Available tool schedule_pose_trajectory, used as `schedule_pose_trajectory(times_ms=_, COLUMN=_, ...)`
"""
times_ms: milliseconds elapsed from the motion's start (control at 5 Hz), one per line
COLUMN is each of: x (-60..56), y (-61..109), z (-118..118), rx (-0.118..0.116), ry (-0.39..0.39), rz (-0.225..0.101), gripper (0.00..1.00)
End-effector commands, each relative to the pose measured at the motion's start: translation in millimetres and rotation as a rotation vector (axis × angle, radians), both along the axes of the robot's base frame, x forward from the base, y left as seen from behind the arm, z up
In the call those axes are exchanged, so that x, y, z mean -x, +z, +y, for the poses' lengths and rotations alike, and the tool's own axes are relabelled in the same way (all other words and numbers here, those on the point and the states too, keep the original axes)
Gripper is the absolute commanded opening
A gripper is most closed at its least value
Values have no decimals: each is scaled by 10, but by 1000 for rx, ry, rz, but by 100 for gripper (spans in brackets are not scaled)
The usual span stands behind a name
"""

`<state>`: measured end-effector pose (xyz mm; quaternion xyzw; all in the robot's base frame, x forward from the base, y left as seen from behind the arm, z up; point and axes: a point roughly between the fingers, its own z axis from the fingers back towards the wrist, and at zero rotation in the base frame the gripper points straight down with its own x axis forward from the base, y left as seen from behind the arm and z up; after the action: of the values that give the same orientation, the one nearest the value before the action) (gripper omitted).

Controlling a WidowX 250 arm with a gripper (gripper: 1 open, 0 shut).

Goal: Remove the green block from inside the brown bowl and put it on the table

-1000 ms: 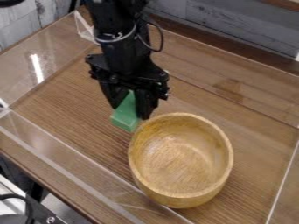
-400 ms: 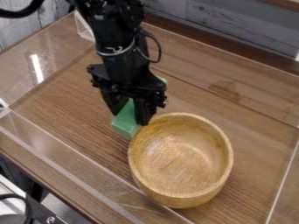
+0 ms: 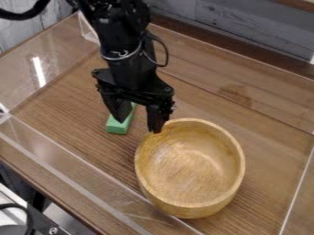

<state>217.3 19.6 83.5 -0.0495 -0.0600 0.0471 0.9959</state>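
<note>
Green block (image 3: 117, 120) is sitting on the table (image 3: 245, 92) now, just outside the brown bowl (image 3: 189, 165) at about its 10 o'clock. A moment ago I was seeing it pinched and tilted between the jaws; now the jaws are standing open, and the block is lying flat and low beside the left finger. I'm reading that as released, so the placing step looks done. Gripper (image 3: 136, 112) is hanging low over the spot, pointing down. Block is showing as a small matte bright-green bar, partly hidden behind the finger. Bowl is looking empty, light wood grain visible inside.
</note>
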Motion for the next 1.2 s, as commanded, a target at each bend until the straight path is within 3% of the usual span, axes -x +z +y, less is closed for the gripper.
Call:
schedule_pose_trajectory(times_ms=0, x=-80, y=74, z=46, rx=-1, ry=7, rz=-28, gripper=100)
schedule_pose_trajectory(times_ms=1000, x=-173, y=76, z=101, rx=17, ry=10, rz=-13, gripper=100)
